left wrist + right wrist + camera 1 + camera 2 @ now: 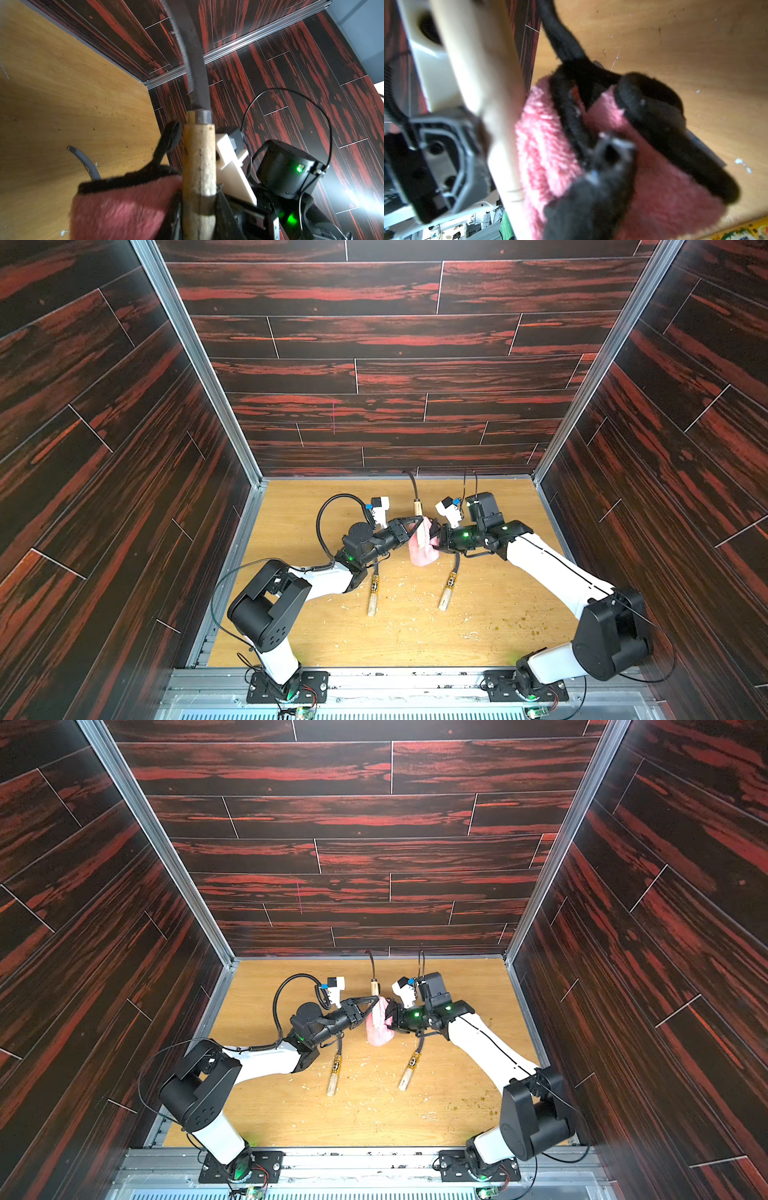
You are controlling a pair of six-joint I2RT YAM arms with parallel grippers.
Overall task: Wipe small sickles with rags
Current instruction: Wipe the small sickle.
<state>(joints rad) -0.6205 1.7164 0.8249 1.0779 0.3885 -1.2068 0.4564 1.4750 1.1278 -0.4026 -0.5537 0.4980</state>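
While the left fingers (402, 525) clench the pale handle of one small sickle (199, 155), its blade (195, 62) pointing toward the back wall, the right fingers (435, 531) pinch the pink rag (546, 145) against that handle, above mid-desk. Step in hand, by appearance: wiping the handle. The next move likely calls for drawing the rag onto the blade without loosening either grip. A second sickle (372, 597) and a third sickle (445, 593) lie on the desk (324, 639) among shavings (397, 585), their blades partly hidden beneath the arms; the close-set wrists may crowd the stroke.
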